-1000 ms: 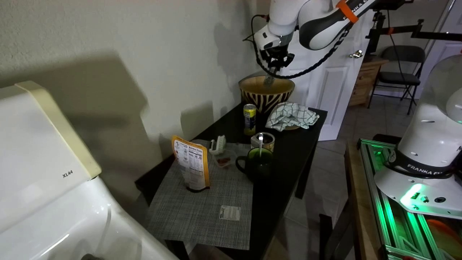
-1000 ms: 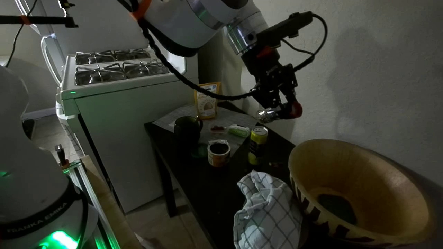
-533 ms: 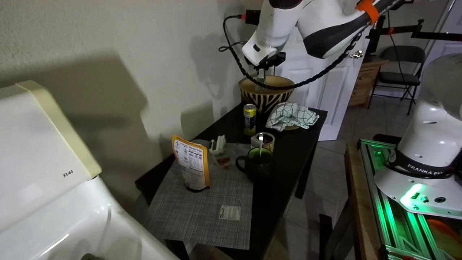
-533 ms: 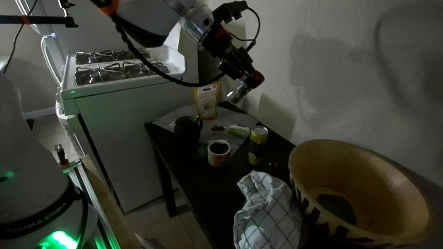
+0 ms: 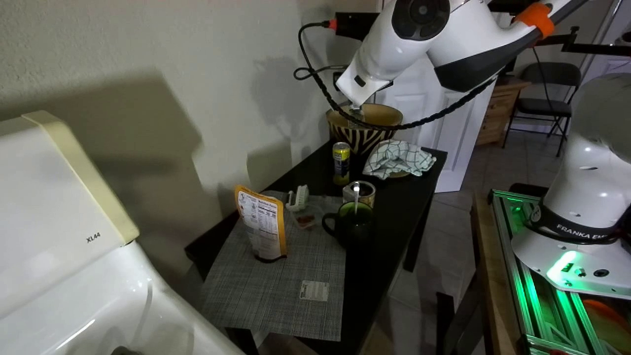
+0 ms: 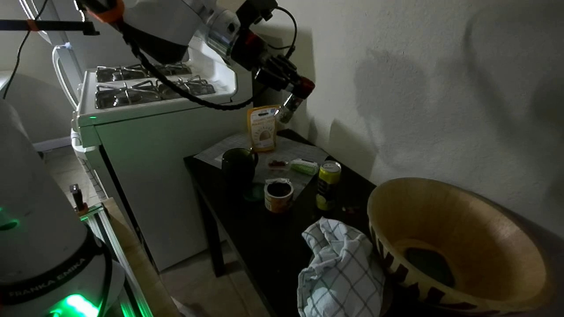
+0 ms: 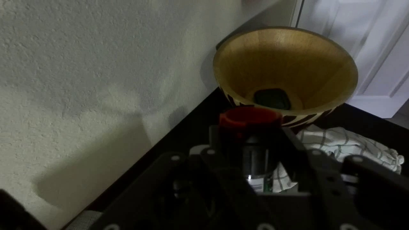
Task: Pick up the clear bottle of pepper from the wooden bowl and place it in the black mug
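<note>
- In an exterior view: high, looking down along the black rectangular table (image 5: pixel 394 207).
- In an exterior view: facing back from its far edge, near the round tan wooden bowl (image 6: pixel 476 237).
- Wrist view: close, facing the bowl.
- Both exterior views share the table.

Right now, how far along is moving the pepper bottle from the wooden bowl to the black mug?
Done: the bottle is out of the wooden bowl, up in the air away from it. In hand: the pincer is shut on the bottle, which hangs tilted. Left: in an exterior view the bottle is off to one side of the black mug, so it probably needs carrying over, lowering in and releasing.
</note>
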Available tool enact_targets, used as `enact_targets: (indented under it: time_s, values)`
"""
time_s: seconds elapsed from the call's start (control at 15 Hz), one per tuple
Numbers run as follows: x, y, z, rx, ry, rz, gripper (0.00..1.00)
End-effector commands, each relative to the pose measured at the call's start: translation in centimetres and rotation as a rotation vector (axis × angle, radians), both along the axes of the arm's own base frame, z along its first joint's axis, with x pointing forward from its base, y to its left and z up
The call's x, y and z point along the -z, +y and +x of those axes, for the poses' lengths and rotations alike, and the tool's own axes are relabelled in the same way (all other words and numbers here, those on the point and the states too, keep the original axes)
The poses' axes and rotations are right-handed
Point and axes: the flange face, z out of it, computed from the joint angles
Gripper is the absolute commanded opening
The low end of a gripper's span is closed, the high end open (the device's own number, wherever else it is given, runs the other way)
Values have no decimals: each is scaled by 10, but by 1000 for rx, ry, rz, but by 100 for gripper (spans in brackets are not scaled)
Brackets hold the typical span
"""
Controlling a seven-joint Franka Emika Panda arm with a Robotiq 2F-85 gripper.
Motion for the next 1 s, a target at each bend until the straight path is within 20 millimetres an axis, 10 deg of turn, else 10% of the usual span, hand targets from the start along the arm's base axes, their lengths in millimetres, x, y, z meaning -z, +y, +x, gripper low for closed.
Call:
enact_targets:
  time_s: [0.0,0.93]
  values:
    - [2,8,-3,-3,-1,-34,22]
    - [69,133,-67,91,-152,-159,22]
